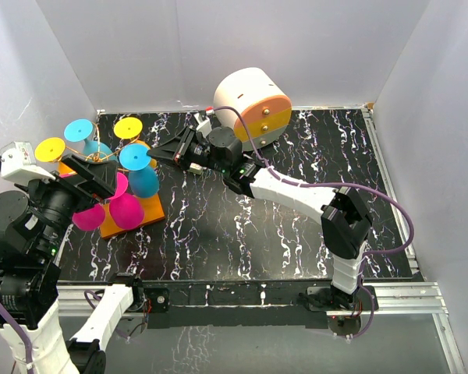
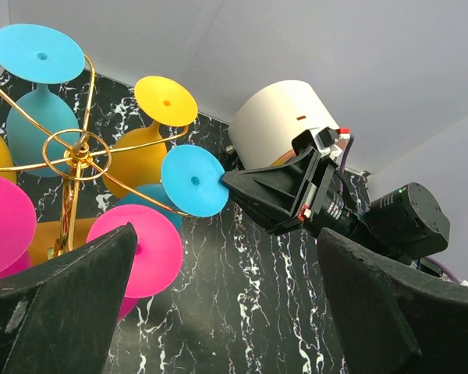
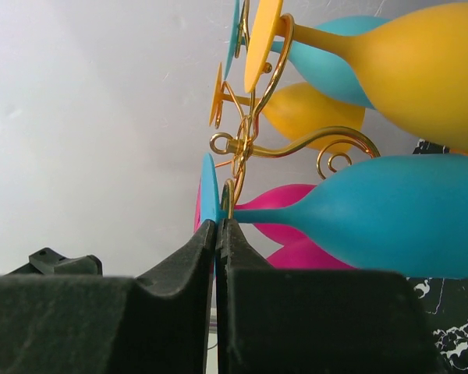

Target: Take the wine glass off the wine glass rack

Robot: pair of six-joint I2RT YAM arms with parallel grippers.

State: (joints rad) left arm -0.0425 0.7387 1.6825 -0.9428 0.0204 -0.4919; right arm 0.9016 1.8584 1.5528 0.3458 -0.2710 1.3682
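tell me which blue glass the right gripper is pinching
The blue glass on the right side of the rack, its foot rim between the shut fingers of the right gripper. The other blue glass hangs at the back, untouched.

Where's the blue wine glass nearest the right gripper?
In the top view the blue wine glass hangs on the wine glass rack's right side, foot at the right gripper's tips, pink glasses nearer the arms.

— where's the right gripper?
— high over the black marbled worktop, in front of the white-and-orange round cabinet. its fingers are closed together, with the tips at the round foot of the blue plastic wine glass.
— and that glass?
— it hangs foot upward on the wine glass rack with the flat orange base plate.
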